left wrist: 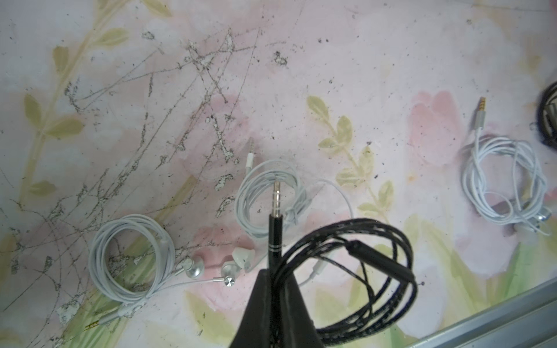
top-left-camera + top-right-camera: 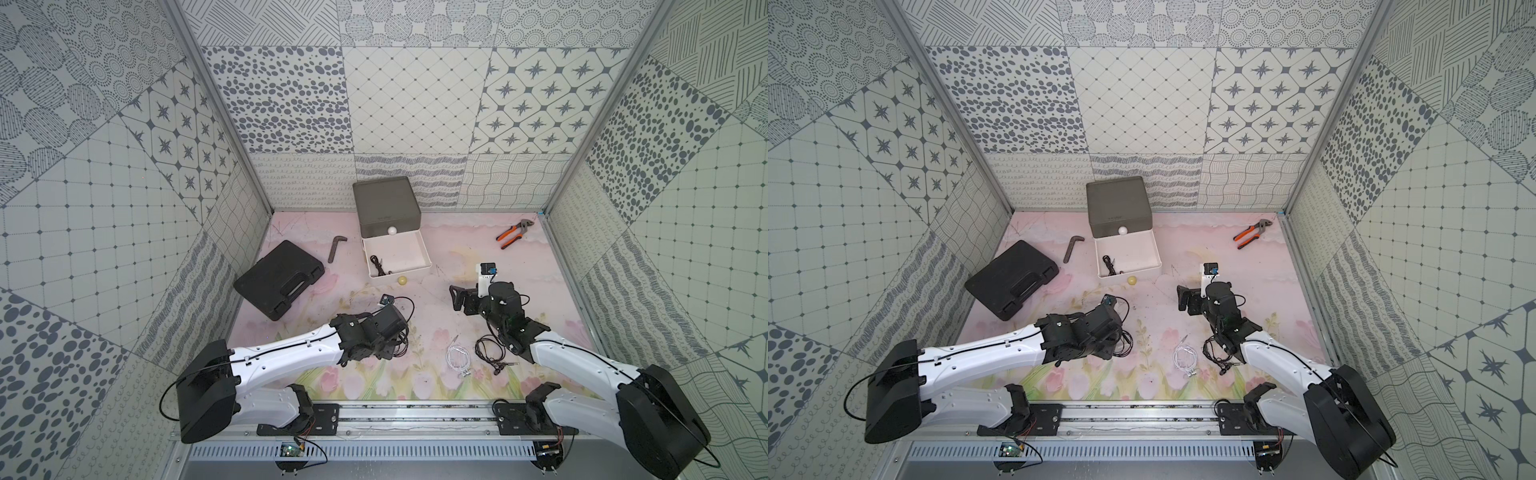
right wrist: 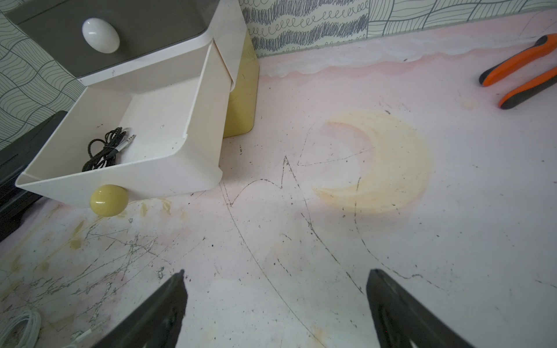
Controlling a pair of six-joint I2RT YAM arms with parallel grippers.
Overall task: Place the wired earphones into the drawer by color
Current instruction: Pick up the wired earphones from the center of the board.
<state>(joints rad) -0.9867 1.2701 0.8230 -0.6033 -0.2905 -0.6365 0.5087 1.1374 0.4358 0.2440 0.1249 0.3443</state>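
A booth with patterned walls encloses a desk covered by a scuffed pink floral mat.

Along the desk's near edge lie three white coils of wired earphones, seen from the left wrist (a top view shows only one; the left arm hides the rest). Above them, the left gripper is clenched on a black coil, its plug sticking out past the fingertips. A loose black coil lies toward the near right corner, beside the right arm.

Mid-desk, the right gripper hangs released and empty over bare mat.

At the middle of the far edge stands the drawer. Its white middle tier is pulled out and holds one stored black coil.

A black case sits by the left edge, a bent metal key is just beyond it, and orange-handled pliers are near the far right corner.

Count: six earphone coils, three white and three black. No red ones are visible.

Progress looks early. One coil is stored, one is lifted, and four are left on the desk. The white coils will likely need a different tier opened.
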